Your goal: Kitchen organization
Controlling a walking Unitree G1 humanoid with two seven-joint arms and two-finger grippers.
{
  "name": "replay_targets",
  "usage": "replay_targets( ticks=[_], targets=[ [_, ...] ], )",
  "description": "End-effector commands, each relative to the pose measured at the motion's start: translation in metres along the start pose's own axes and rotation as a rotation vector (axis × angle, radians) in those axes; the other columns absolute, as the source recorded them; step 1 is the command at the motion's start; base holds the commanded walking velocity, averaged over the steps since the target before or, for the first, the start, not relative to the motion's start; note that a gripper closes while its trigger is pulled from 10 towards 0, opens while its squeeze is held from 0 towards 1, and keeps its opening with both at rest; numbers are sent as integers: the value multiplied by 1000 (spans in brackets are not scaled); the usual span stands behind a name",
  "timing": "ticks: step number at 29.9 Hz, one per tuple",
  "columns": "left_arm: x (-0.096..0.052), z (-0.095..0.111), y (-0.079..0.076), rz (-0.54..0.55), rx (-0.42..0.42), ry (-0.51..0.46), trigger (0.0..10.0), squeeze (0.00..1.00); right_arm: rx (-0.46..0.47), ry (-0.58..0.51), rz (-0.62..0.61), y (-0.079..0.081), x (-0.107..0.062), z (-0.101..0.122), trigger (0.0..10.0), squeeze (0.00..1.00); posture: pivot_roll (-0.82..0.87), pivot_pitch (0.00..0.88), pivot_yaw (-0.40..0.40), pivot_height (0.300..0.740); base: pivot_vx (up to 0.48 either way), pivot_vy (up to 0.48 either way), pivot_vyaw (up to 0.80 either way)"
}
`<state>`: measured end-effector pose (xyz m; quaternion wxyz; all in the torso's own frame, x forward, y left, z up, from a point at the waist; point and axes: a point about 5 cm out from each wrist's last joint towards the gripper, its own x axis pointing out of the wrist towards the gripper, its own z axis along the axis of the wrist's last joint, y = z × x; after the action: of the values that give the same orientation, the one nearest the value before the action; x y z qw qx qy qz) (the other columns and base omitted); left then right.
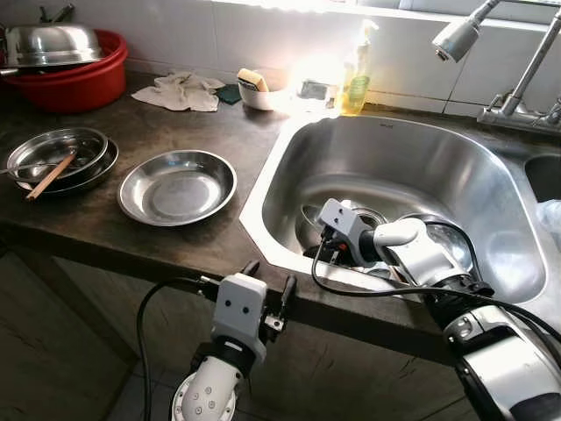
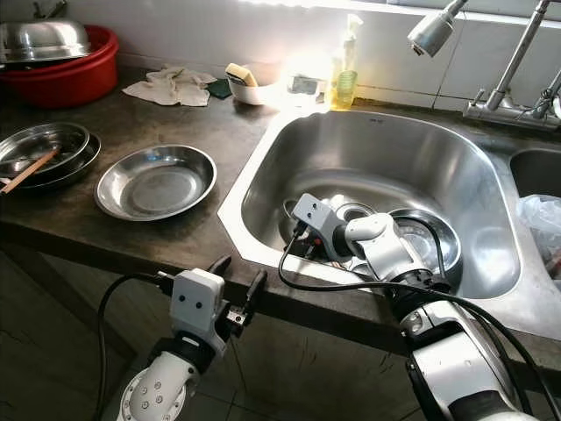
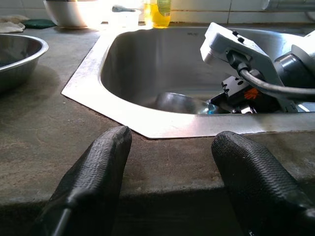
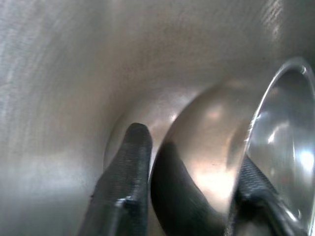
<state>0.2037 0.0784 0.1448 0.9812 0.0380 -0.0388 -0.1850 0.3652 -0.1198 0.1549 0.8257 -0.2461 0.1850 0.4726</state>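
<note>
Taking the sink as the landmark, the farthest thing to its left is a red basin against the wall tiles, holding an overturned steel bowl. Nearer the counter's front edge, still far left of the sink, sits a stack of shallow steel dishes with a wooden chopstick lying slantwise in the top one. Just left of the sink rim rests a single steel plate, with nothing in it. Behind that plate, by the wall, lies a crumpled white cloth, and closer to the sink's back left corner stands a small white bowl holding a yellow sponge. A bottle of yellow dish soap stands at the sink's back rim (glare washes out what is beside it). The left gripper hovers at the counter's front edge, before the sink's near left corner, its two fingers spread apart and holding nothing. Inside the sink lie steel bowls near the drain. The right gripper reaches down into the sink, its fingers set either side of the rim of a steel bowl, one inside and one outside, still apart. A tap rises over the sink's right rear.
</note>
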Motion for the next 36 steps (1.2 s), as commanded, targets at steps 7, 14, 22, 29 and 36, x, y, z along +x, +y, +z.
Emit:
replay_targets(
  ticks=[7, 14, 22, 29, 36],
  targets=[
    [6, -15, 1, -5, 2, 73, 10000, 0, -18, -81, -32, -2, -6, 7, 10000, 1000, 226, 131, -67, 740, 0, 0, 0],
    [13, -16, 3, -5, 11, 61, 10000, 0, -22, -141, -98, -3, -16, 12, 10000, 1000, 219, 105, -66, 740, 0, 0, 0],
    [21, -17, 3, -8, 15, 45, 10000, 0, 37, -302, -344, -8, -36, 21, 10000, 0, 205, 67, -64, 740, 0, 0, 0],
    [27, -17, 5, -10, 23, 27, 10000, 0, 65, -465, -689, -3, -66, 33, 10000, 0, 194, 34, -66, 740, 0, 0, 0],
    [31, -18, 4, -16, 28, 16, 10000, 0, 215, -601, -853, 25, -83, 33, 10000, 0, 180, 11, -57, 740, 0, 0, 0]
  ],
)
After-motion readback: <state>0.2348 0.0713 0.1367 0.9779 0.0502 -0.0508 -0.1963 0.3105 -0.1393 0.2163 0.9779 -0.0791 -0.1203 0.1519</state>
